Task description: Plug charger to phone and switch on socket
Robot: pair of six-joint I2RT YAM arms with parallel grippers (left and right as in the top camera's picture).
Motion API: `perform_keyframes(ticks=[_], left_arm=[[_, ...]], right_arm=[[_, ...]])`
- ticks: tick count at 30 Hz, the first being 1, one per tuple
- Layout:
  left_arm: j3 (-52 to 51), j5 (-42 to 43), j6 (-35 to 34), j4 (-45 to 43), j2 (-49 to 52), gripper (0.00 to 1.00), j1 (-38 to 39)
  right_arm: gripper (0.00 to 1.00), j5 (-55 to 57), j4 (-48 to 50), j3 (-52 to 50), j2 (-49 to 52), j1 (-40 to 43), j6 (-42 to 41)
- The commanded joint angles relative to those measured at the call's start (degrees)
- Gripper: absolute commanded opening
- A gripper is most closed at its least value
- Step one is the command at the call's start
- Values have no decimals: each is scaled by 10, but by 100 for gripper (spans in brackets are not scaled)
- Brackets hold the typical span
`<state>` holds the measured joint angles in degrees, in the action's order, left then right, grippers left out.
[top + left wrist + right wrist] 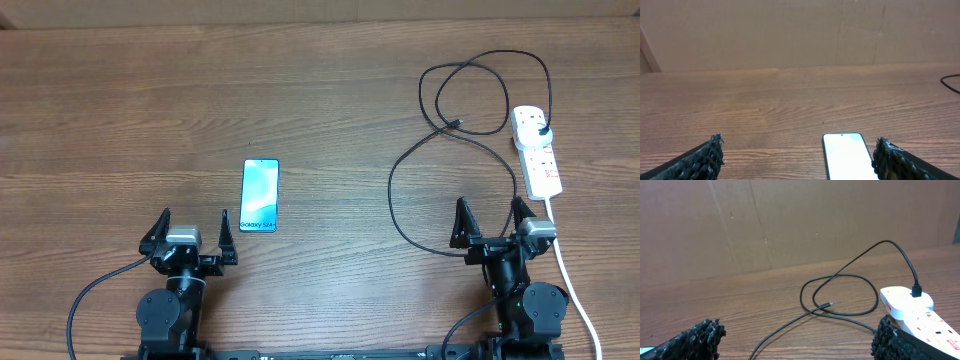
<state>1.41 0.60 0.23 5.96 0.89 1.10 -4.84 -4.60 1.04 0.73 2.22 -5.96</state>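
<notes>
The phone (260, 195) lies flat, screen up, left of centre; in the left wrist view its bright screen (846, 156) sits just inside my right finger. My left gripper (193, 233) (797, 157) is open and empty, just in front of and left of the phone. The charger cable (405, 170) loops on the right; its connector tip (457, 124) (828, 304) lies free, and its black plug (541, 129) (916, 290) sits in the white socket strip (536, 152) (912, 311). My right gripper (494, 223) (797, 337) is open and empty, near the cable loop.
The socket's thick white cord (575, 290) runs down past my right arm to the front edge. A brown cardboard wall (790, 220) stands behind the table. The wooden tabletop (320, 100) stretches between phone and cable.
</notes>
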Motion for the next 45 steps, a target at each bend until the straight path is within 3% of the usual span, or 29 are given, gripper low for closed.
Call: perform_keyframes(ticks=[1, 45], left_arm=[[-6, -6, 11, -3, -6, 100, 0], [-6, -6, 11, -3, -6, 100, 0]], right_arm=[[100, 7, 1, -6, -5, 2, -2], [100, 7, 1, -6, -5, -8, -2]])
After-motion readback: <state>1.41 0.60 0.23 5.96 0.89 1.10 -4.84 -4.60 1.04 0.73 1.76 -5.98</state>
